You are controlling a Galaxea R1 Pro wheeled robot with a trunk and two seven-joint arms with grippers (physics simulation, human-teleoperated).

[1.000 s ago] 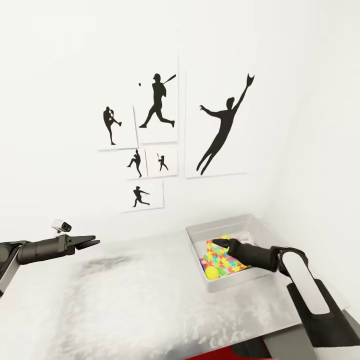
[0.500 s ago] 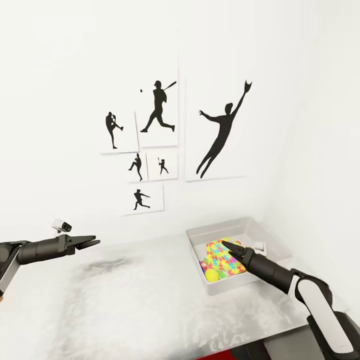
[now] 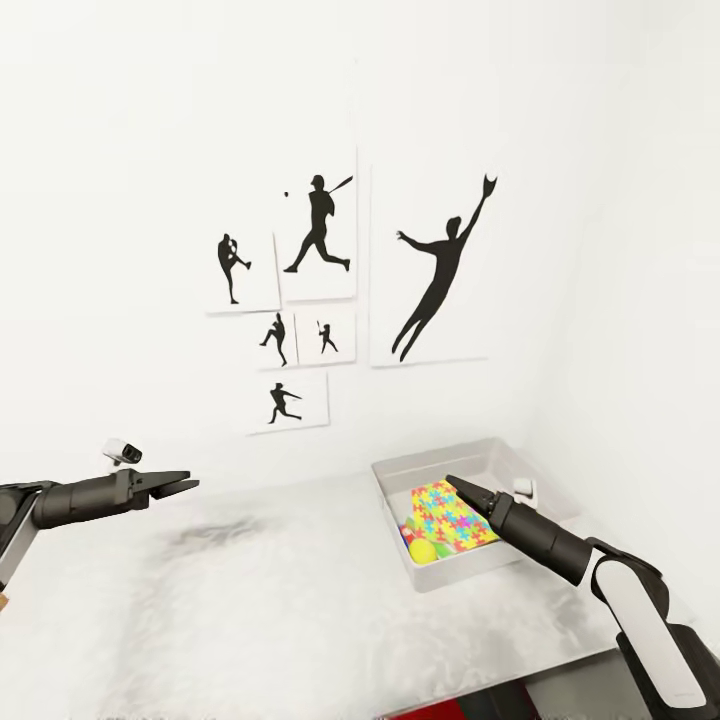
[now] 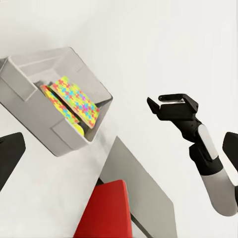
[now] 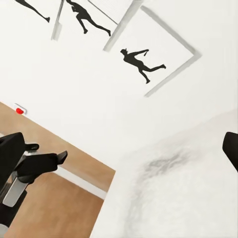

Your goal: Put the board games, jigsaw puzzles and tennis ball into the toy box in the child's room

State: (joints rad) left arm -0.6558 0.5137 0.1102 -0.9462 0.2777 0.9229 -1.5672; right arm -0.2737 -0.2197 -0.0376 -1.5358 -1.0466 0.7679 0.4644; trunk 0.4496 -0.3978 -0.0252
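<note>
Scanning from the left in the head view, we find the left gripper (image 3: 178, 486) hovering above the white counter (image 3: 280, 600), its jaws slightly parted and empty. Silhouette baseball posters (image 3: 318, 230) hang on the wall behind. Further right, the toy box (image 3: 455, 468) sits on the counter near the corner, holding a jigsaw puzzle (image 3: 447, 512) and the tennis ball (image 3: 423, 550). Above the box we see the right gripper (image 3: 458, 486), open and empty.

Your toy box (image 3: 455, 467) sits on the table (image 3: 300, 610) at right, against the wall; inside it a puzzle (image 3: 452, 514) leans, the ball (image 3: 422, 550) before it
</note>
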